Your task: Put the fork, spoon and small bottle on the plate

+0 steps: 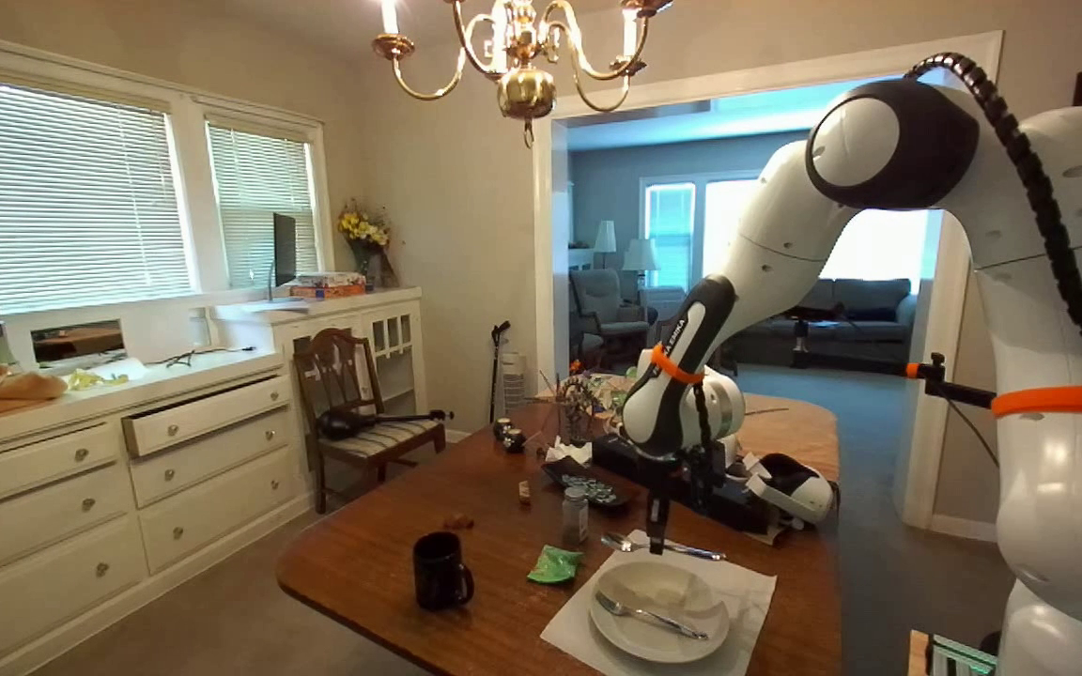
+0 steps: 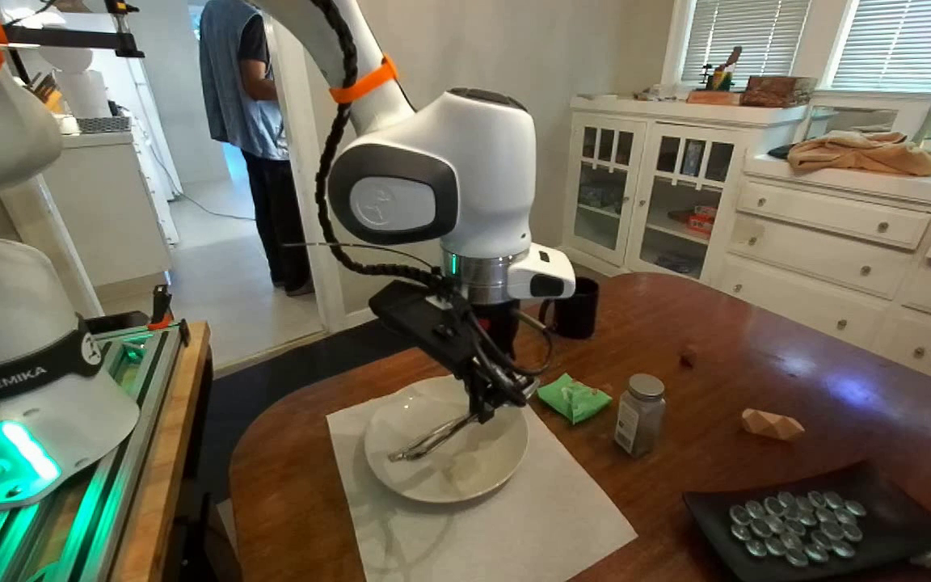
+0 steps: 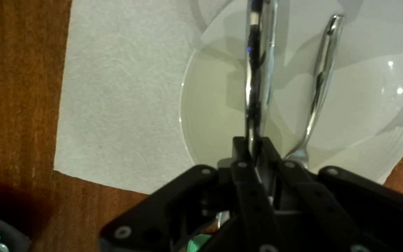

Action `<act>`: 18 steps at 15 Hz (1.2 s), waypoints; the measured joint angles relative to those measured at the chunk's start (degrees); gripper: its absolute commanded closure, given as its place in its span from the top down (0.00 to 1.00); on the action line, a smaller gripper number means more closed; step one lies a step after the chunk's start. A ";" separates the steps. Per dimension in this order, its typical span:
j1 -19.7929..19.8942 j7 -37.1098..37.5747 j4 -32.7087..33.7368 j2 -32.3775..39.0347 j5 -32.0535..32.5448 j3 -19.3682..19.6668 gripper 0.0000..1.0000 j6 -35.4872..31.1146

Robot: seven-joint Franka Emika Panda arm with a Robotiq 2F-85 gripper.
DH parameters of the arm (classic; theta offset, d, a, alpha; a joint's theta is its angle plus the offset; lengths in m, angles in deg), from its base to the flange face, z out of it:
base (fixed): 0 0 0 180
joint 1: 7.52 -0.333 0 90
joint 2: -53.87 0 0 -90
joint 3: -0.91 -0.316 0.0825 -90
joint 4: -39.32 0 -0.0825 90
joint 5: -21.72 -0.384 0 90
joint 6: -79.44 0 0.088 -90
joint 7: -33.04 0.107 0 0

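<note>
On the wooden desk, the work is gathered toward the rounded corner nearest the robot's base. A white placemat lies by that corner, and on it rests the plate, near the desk's robot-side edge. The tool hangs over the part of the plate farther from the desk's end edge. The small bottle stands upright off the placemat, well in from all the edges; its turn should come after this step. The spoon is pinched in the tool above the plate, its handle toward the robot-side edge. The fork already lies on the plate, on the side nearer the end edge.

To set the spoon down well, first draw it a little toward the robot-side edge, as its bowl seems to reach the rim or past it. Then lower it level beside the fork, not across it, and let go only when it meets the plate, lest it clatter and tip over the rim. Spread the tool just enough to free the handle, since a wide release could nudge the fork.
</note>
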 measured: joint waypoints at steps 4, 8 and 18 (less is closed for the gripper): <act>0.39 -2.32 -1.28 0.53 -5.39 -1.43 0.03 -0.11; 0.88 -4.57 -1.19 2.28 -6.52 -1.79 0.03 -0.92; 1.43 -5.58 1.92 8.60 -6.37 -1.99 0.03 -3.21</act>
